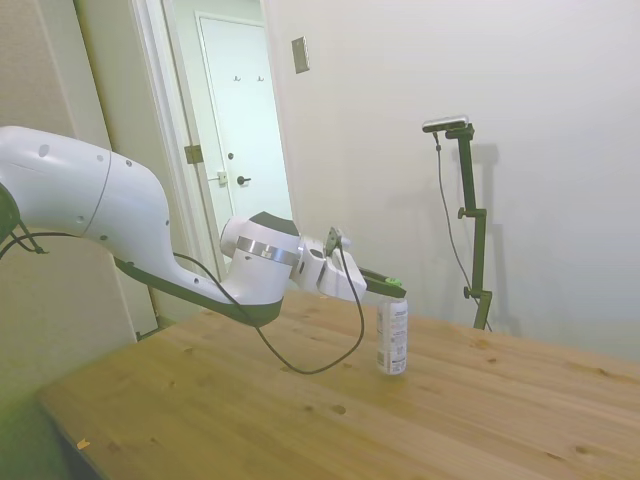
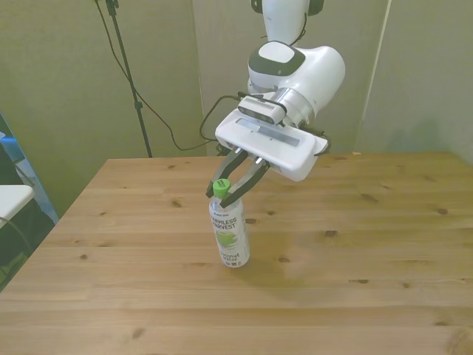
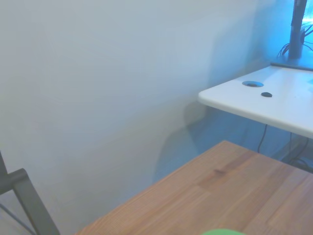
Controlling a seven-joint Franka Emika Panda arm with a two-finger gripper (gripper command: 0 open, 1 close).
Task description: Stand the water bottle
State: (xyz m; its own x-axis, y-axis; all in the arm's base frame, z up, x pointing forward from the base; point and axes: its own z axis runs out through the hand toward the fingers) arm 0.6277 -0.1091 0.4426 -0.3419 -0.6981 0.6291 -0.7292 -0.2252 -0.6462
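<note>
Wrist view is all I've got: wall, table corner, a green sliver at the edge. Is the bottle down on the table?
Observer: No. In the side view the water bottle is held upright with its base just above the wooden table.
Operator: Am I gripping it?
Observer: The gripper is closed around the green cap in the front view.
Operator: Where over the table?
Observer: Near the middle, slightly toward the front view's left.

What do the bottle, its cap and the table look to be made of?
The water bottle looks like clear thin plastic under a white printed label. Its green cap, held in the pincer, seems matte plastic. The table is pale wood: visible grain, knots and plank seams, low sheen.
</note>
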